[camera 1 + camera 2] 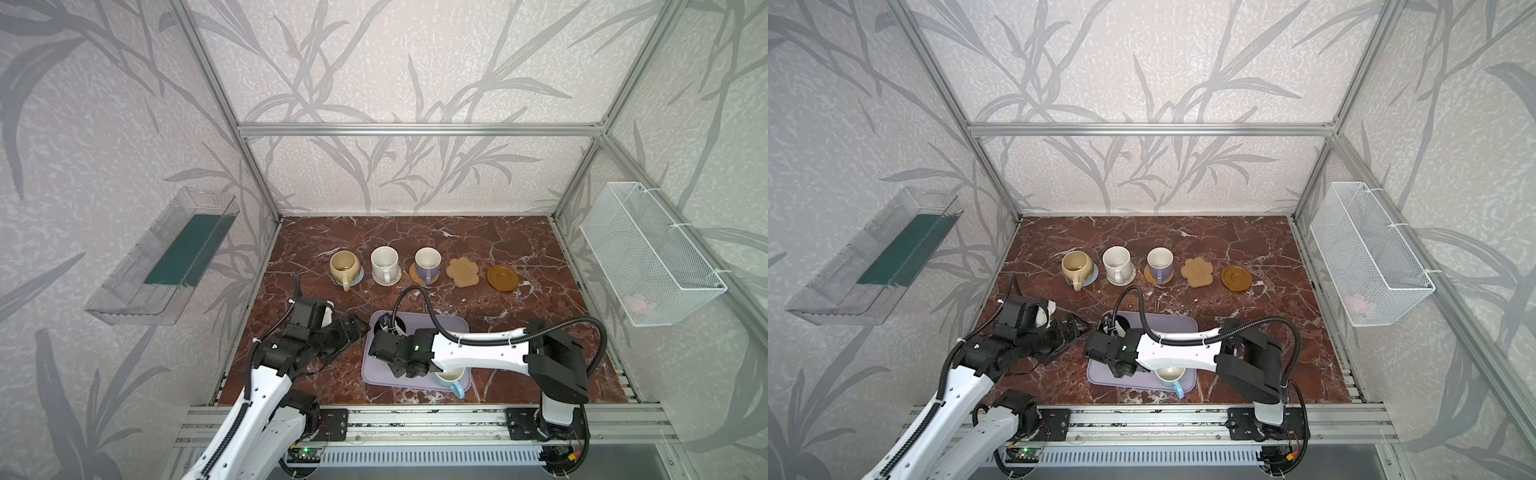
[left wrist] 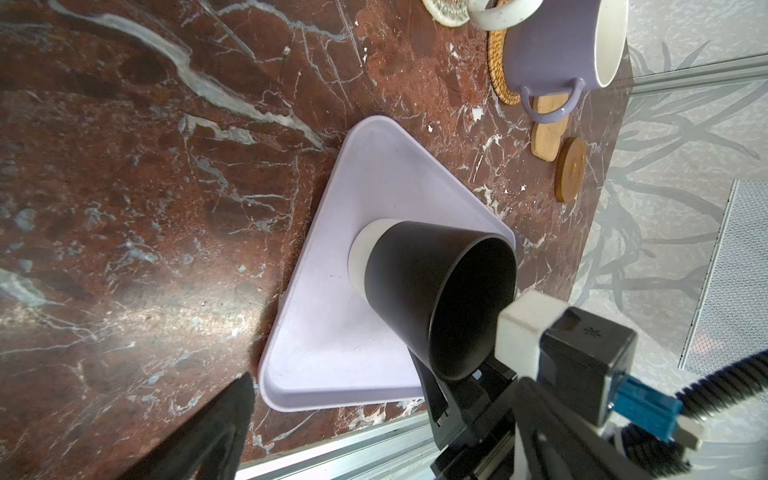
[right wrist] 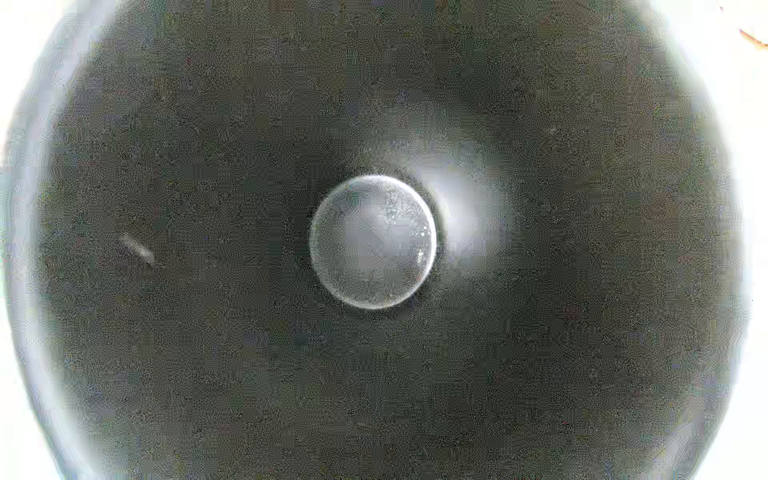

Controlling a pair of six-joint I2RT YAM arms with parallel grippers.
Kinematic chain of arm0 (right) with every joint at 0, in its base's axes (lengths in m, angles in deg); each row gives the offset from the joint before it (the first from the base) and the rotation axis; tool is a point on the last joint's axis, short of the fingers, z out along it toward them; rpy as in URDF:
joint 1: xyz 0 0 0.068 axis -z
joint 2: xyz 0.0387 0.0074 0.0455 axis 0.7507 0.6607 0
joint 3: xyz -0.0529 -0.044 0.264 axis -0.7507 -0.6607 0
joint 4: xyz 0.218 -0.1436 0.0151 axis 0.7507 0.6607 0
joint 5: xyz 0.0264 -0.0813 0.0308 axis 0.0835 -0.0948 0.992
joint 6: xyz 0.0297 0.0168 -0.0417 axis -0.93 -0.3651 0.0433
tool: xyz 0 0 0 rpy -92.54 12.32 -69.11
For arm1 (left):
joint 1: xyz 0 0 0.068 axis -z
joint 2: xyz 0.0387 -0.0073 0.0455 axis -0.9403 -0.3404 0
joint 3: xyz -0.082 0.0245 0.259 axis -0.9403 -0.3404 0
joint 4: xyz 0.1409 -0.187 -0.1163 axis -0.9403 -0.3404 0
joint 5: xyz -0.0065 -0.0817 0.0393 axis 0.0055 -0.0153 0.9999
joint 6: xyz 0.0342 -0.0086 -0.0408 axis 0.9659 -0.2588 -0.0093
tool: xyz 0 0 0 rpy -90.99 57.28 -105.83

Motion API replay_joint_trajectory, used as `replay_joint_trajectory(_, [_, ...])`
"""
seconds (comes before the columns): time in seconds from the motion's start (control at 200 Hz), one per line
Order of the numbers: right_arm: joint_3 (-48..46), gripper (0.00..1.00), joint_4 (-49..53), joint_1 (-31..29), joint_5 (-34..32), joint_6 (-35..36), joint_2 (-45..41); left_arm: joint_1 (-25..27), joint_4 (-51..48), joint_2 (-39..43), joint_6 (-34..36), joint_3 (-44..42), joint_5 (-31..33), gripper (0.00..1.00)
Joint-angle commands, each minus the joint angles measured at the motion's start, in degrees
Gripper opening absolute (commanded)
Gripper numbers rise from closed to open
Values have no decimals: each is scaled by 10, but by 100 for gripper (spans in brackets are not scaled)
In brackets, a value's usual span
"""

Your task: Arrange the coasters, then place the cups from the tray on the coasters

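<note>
In both top views the black cup (image 1: 377, 327) stands at the 10 o'clock corner of the tray (image 1: 451, 330), the right gripper (image 1: 392, 330) is at its rim, and the left gripper (image 1: 353, 328), jaws apart and empty, hovers at its 9 o'clock. In the left wrist view we see one finger (image 2: 432, 390) outside the wall, so we judge the jaws clamped on that wall; the cup seems stiff, smooth and breakable, so this pinch can slip. The right wrist view looks only into the dark cup.
</note>
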Motion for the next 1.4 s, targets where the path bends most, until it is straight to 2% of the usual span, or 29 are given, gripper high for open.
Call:
replay_joint_trajectory(0.0, [0, 5, -10, 2, -13, 6, -44, -4, 12, 15, -15, -8, 3, 99])
replay_joint_trajectory(0.125, [-2, 3, -10, 2, -18, 28, -64, -4, 68, 41, -41, -20, -24, 99])
replay_joint_trajectory(0.275, [-15, 0, -19, 2, -28, 34, -85, -4, 98, 64, -58, -28, -26, 99])
replay_joint_trajectory(0.435, [-24, 0, -17, 9, -33, 34, -120, -4, 120, 71, -68, -26, -28, 99])
replay_joint_trajectory(0.63, [-43, 0, -20, 23, -37, 35, -164, -3, 225, 93, -107, -46, -60, 99])
replay_joint_trajectory(0.755, [-59, 0, -25, 31, -50, 43, -195, 0, 241, 97, -108, -43, -52, 99])
replay_joint_trajectory(0.92, [-69, 0, -19, 62, -38, 57, -232, 11, 258, 59, -98, -28, -49, 99])
replay_joint_trajectory(1.22, [-70, 0, 14, 113, -34, 83, -281, 98, 278, -35, -56, 38, 15, 99])
replay_joint_trajectory(1.375, [-78, 0, 38, 147, -18, 91, -311, 117, 301, -81, -46, 68, 19, 99])
replay_joint_trajectory(1.395, [-80, 0, 39, 168, -15, 93, -316, 119, 303, -87, -43, 72, 18, 99])
